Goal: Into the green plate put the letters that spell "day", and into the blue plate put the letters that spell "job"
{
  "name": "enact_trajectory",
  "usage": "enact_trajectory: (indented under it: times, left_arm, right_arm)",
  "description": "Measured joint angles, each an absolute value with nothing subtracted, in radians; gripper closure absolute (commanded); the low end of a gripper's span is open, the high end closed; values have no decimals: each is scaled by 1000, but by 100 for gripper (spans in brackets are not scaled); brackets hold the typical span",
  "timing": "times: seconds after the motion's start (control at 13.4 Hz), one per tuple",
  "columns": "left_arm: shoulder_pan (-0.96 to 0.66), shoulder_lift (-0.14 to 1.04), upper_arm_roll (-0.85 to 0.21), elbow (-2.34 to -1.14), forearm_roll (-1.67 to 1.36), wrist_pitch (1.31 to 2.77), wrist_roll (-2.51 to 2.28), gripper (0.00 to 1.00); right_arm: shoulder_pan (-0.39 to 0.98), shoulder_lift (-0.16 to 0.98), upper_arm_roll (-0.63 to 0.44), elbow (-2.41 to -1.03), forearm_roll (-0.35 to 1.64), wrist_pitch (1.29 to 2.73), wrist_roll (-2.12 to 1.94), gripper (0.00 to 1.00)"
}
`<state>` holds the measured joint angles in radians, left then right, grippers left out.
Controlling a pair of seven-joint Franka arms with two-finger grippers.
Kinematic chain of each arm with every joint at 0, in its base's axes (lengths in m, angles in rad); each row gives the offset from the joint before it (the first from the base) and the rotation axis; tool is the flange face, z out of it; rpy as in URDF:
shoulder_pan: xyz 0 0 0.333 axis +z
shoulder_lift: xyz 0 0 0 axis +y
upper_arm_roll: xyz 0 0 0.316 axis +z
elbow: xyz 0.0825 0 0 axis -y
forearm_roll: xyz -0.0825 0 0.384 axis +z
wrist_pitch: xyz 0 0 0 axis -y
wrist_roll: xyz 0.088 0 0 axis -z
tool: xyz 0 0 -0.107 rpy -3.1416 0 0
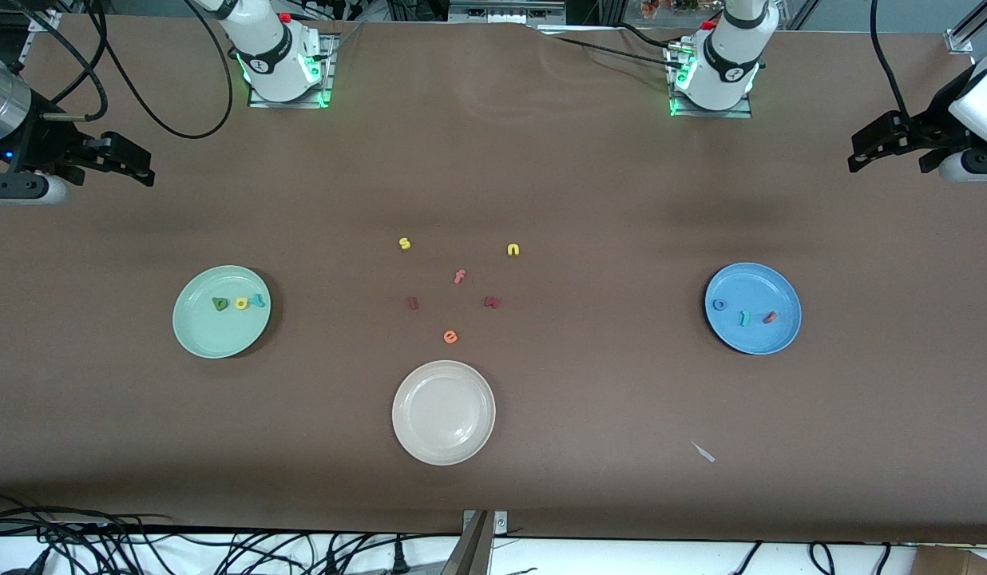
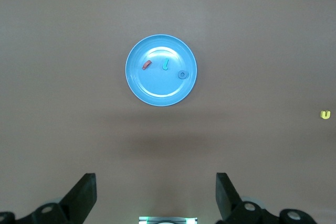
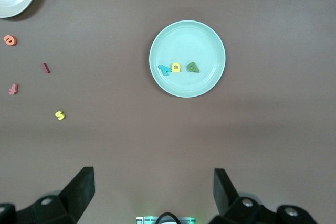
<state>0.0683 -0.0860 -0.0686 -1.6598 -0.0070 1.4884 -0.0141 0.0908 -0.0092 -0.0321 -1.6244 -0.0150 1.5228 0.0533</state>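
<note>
The green plate [image 1: 214,339] lies toward the right arm's end of the table and holds the dark green "d" [image 1: 219,303], yellow "a" [image 1: 241,303] and teal "y" [image 1: 258,301] in a row. The blue plate [image 1: 753,279], toward the left arm's end, holds the blue "o" [image 1: 719,304], teal "j" [image 1: 744,319] and red-pink "b" [image 1: 770,317]. My right gripper [image 1: 138,164] hangs open and empty high over its end of the table. My left gripper [image 1: 861,152] hangs the same way over the other end. Both arms wait.
A cream-white plate [image 1: 443,375] sits nearest the front camera, midway between the two plates. Loose letters lie just farther off: yellow "s" [image 1: 405,243], yellow "n" [image 1: 513,250], pink "f" [image 1: 459,277], orange "e" [image 1: 450,337] and two dark red ones [image 1: 413,303]. A pale scrap [image 1: 704,453] lies near the front edge.
</note>
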Motion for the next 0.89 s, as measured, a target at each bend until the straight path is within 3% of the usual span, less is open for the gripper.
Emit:
enact_trajectory:
  times: [0.89]
  left_arm:
    - [72, -85, -68, -1660, -7, 1488, -15, 0]
  right_arm:
    - [90, -4, -41, -1648, -15, 1536, 59, 0]
